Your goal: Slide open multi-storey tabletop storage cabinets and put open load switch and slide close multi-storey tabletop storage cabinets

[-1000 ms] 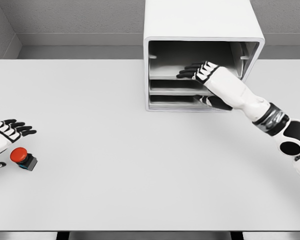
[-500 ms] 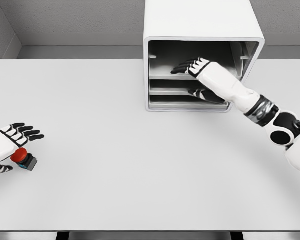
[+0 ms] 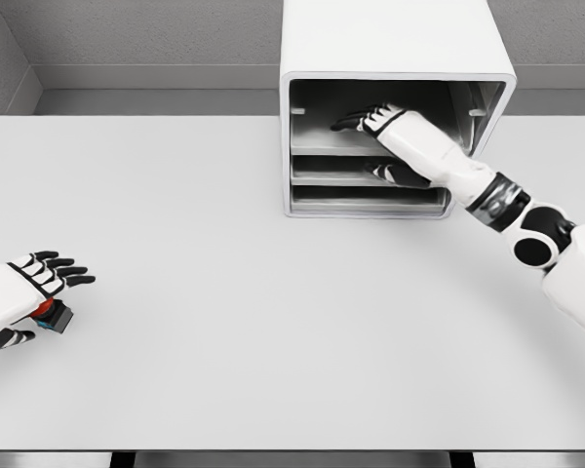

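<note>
The white storage cabinet (image 3: pixel 395 39) stands at the back of the table, its front showing stacked drawers (image 3: pixel 331 177). My right hand (image 3: pixel 369 122) reaches into the top compartment. Its fingers lie stretched flat over the upper drawer and its thumb (image 3: pixel 385 173) shows below that drawer's edge. The load switch (image 3: pixel 52 314), a dark block with a red button, sits near the table's left edge. My left hand (image 3: pixel 34 283) hovers over it with fingers spread, hiding most of the button. The thumb is on the switch's near side.
The white table (image 3: pixel 224 292) spreads wide between the switch and the cabinet. A grey wall runs behind the cabinet. My right forearm (image 3: pixel 487 195) crosses in front of the cabinet's lower right corner.
My right hand has pushed further up and left into the top compartment. My left hand has slid right and down over the switch, which now shows only partly.
</note>
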Available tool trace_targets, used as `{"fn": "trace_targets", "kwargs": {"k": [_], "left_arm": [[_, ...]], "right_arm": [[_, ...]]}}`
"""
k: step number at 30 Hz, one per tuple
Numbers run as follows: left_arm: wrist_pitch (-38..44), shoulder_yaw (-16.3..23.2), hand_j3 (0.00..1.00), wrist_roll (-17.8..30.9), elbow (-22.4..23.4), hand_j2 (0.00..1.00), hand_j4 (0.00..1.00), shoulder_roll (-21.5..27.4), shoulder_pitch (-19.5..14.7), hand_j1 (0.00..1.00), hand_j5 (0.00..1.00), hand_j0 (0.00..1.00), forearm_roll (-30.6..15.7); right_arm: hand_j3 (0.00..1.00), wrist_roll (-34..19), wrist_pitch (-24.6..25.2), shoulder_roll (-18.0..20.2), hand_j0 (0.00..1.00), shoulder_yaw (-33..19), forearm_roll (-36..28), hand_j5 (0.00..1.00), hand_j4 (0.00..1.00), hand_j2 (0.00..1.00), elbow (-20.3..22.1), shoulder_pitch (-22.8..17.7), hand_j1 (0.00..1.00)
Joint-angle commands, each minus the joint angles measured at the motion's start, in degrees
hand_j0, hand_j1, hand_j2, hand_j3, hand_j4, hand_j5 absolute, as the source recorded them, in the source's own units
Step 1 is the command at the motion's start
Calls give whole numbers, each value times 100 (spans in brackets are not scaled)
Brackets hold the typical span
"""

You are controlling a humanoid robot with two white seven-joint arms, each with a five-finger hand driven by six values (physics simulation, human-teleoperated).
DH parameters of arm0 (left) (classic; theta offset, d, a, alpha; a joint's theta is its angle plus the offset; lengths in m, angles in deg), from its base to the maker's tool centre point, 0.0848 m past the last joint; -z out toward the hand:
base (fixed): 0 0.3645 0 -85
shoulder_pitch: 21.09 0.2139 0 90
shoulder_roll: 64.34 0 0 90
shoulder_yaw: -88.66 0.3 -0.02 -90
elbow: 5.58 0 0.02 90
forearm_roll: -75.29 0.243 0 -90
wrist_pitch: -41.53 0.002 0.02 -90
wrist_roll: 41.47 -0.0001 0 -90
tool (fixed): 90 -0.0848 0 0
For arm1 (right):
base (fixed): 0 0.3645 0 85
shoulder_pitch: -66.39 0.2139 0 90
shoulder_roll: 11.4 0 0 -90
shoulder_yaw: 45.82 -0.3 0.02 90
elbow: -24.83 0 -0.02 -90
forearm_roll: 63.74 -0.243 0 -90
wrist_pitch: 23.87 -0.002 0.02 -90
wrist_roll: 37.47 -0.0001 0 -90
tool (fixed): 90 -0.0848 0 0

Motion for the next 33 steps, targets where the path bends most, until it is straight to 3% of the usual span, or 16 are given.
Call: {"fn": "trace_targets", "kwargs": {"k": [1,8,17,33], "left_arm": [[7,4,88,4,-2,88,88,14,-9,88,88,88,-36],[7,4,85,4,33,85,85,14,79,85,85,85,8],[7,-5,66,-4,68,66,66,58,79,66,66,66,-19],[7,-49,41,-4,59,41,41,58,62,41,41,41,-36]], "right_arm": [[81,1,-4,-57,81,53,-24,81,81,81,-113,0,81],[83,9,-4,5,83,132,-15,83,83,83,-104,-53,83],[84,9,-4,119,84,132,-15,84,84,84,-17,-88,84],[85,18,-4,699,85,88,-68,85,85,85,915,-466,85]]}}
